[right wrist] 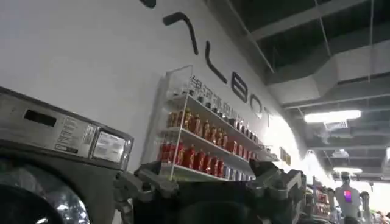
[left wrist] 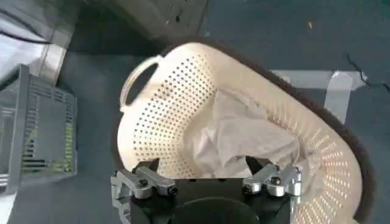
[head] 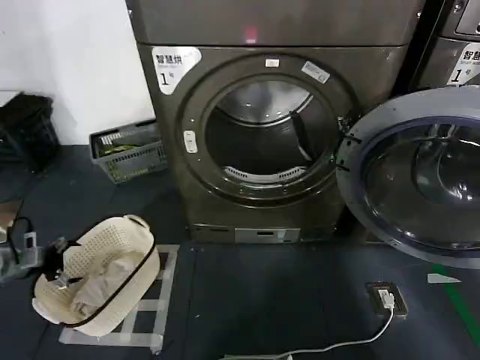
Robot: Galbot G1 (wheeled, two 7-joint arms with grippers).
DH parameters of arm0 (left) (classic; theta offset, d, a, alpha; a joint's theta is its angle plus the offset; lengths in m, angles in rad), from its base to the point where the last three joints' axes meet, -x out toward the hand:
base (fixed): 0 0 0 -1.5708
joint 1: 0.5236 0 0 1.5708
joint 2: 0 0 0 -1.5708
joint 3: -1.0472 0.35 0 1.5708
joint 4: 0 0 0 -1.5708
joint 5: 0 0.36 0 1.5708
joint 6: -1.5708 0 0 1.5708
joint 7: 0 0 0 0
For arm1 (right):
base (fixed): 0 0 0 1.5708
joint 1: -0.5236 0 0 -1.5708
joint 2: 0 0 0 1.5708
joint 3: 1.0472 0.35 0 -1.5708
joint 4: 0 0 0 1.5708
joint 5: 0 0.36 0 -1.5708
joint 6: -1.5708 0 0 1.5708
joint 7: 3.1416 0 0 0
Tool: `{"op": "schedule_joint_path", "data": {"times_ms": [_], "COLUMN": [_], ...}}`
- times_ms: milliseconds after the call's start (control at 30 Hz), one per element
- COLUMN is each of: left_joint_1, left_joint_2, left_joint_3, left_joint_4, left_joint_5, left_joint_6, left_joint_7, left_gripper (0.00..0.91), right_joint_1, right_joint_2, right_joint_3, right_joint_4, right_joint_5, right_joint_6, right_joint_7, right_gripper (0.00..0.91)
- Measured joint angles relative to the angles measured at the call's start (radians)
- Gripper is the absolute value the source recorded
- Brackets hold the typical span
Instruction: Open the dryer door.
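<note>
Left gripper (left wrist: 207, 182) sits with its fingers spread wide, holding nothing, right over the near rim of the cream perforated plastic laundry basket (left wrist: 183, 103), where a pale crumpled cloth (left wrist: 244, 137) lies bundled inside; it is in motion there with a view to the laundry, not the door. From the head view that basket rests on the dark floor, on a taped square, in front of the dryer and off to its left. Right gripper (right wrist: 210, 189) is raised and pointing up past the machine's control panel toward a wall shelf of red bottles (right wrist: 201, 143); its fingers stand apart with nothing between them, so it appears clear of the work. And the dryer door (head: 420, 176), that big chrome-ringed porthole with dark glass, is swung fully out to the right of the dryer, grey inner side facing us, leaving the round drum opening (head: 262, 131) exposed. By the look of it, the opening is already done. A grey slatted crate (head: 131, 150) stands beside the dryer's left wall.
</note>
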State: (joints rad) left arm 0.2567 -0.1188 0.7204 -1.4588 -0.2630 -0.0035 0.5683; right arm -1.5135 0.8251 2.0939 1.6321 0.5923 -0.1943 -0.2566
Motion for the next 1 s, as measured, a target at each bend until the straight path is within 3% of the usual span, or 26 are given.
{"op": "schedule_joint_path", "data": {"times_ms": [700,800,1000], "left_joint_1": [0.03,0.033,0.039], "left_joint_2": [0.034,0.031,0.033], "left_joint_3": [-0.05,-0.063,-0.067], "left_joint_4": [0.004,0.019,0.049], "left_joint_5": [0.03,0.083,0.145], "left_joint_6": [-0.033,-0.072,-0.071], "left_joint_7": [0.02,0.051,0.048], "left_gripper": [0.907,0.907,0.907], "right_joint_1": [0.01,0.016,0.032], "right_joint_2": [0.005,0.005,0.005], "right_joint_3": [-0.009,-0.014,-0.027], "right_joint_4": [0.011,0.011,0.015], "right_joint_5": [0.003,0.003,0.001], "right_joint_6": [0.001,0.0,0.0], "right_joint_7": [0.001,0.001,0.002], "right_gripper": [0.907,0.907,0.907]}}
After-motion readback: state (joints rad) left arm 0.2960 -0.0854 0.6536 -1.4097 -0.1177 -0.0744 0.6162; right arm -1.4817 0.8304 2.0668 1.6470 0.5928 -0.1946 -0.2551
